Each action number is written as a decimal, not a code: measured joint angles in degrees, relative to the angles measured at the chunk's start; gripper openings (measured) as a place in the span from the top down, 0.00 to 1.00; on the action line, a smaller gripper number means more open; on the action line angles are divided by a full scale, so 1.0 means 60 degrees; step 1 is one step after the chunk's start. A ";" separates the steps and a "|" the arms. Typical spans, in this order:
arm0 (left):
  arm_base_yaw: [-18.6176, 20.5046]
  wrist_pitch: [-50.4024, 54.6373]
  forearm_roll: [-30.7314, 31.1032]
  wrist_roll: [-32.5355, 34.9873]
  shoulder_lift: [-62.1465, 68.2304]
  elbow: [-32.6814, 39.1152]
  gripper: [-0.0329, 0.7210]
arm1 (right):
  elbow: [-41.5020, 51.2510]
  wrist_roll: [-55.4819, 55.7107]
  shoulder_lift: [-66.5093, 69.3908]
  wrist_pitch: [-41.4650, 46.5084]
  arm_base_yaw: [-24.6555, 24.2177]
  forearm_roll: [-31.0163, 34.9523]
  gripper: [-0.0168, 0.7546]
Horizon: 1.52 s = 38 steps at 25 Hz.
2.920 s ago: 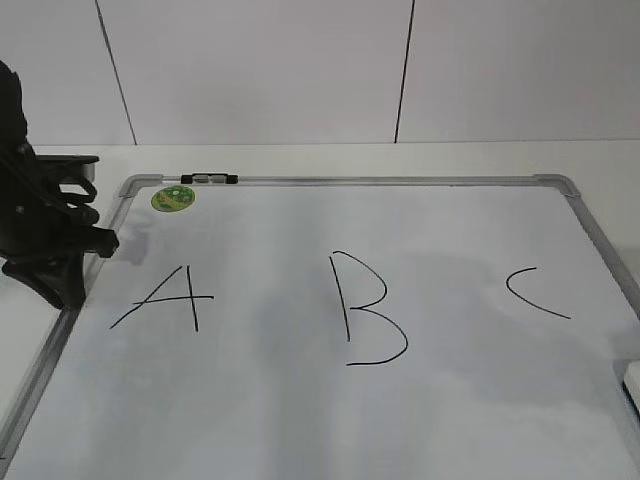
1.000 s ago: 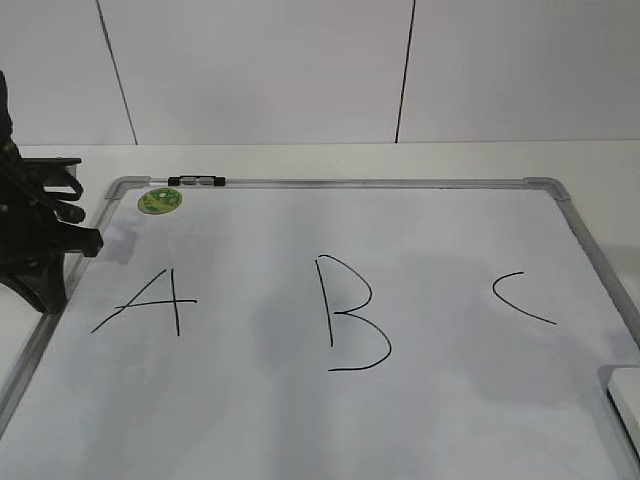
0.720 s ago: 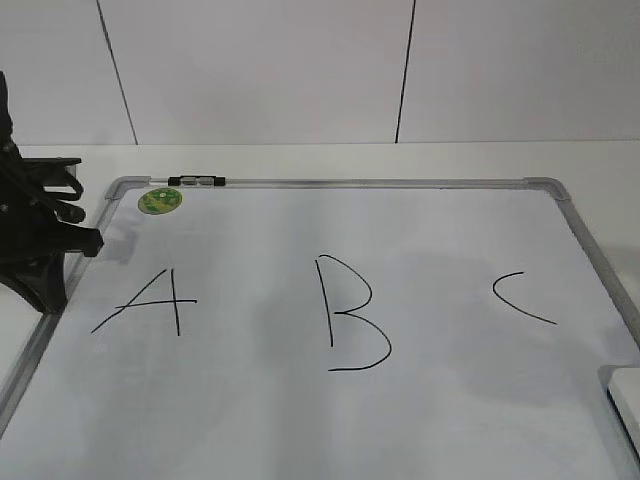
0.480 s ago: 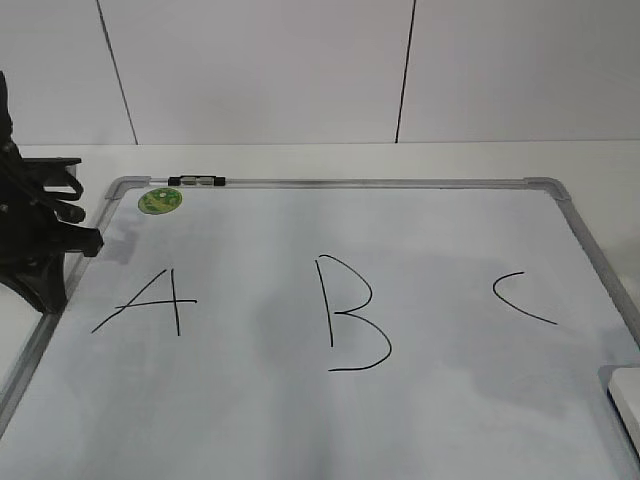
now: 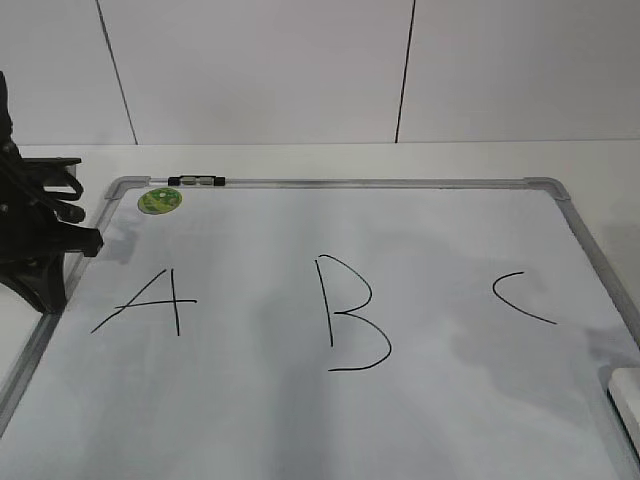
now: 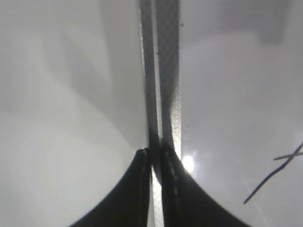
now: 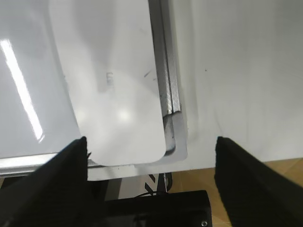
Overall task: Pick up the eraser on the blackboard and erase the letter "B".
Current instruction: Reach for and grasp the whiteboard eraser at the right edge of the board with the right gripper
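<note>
The blackboard [image 5: 340, 184] lies flat, a white board in a silver frame with a green sticker [image 5: 160, 200]. The letter "B" [image 5: 352, 315] is drawn in black at its middle, between "A" [image 5: 150, 300] and "C" [image 5: 518, 297]. The eraser [image 5: 628, 402], a flat white block, lies at the board's near right corner and is cut off by the picture edge. In the right wrist view my right gripper [image 7: 151, 151] is open above the eraser [image 7: 109, 80], not touching it. My left gripper [image 6: 154, 153] is shut on the board's left frame [image 6: 165, 71], holding the board; its arm [image 5: 40, 250] stands there.
A black-and-silver marker [image 5: 196, 181] lies on the board's top frame. The white table [image 5: 300, 160] runs back to a white panelled wall. In the right wrist view the board's corner frame [image 7: 170, 94] sits by the table's near edge.
Since 2.9 s ago the board and left arm show further left. In the last half second a shadow has spread over the board's right edge by the eraser.
</note>
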 joint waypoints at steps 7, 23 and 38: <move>0.0000 -0.0017 0.0000 0.0000 0.0000 0.0000 0.93 | -0.0022 -0.0107 0.1208 -0.0947 0.0000 0.0000 0.12; 0.0000 -0.0017 0.0000 0.0000 0.0000 0.0000 0.93 | -0.0306 -0.1094 0.2019 -0.1783 0.0000 0.0873 0.12; 0.0000 -0.0034 0.0000 0.0000 0.0000 0.0000 0.93 | -0.0496 -0.1354 0.2657 -0.1760 0.0000 0.1023 0.12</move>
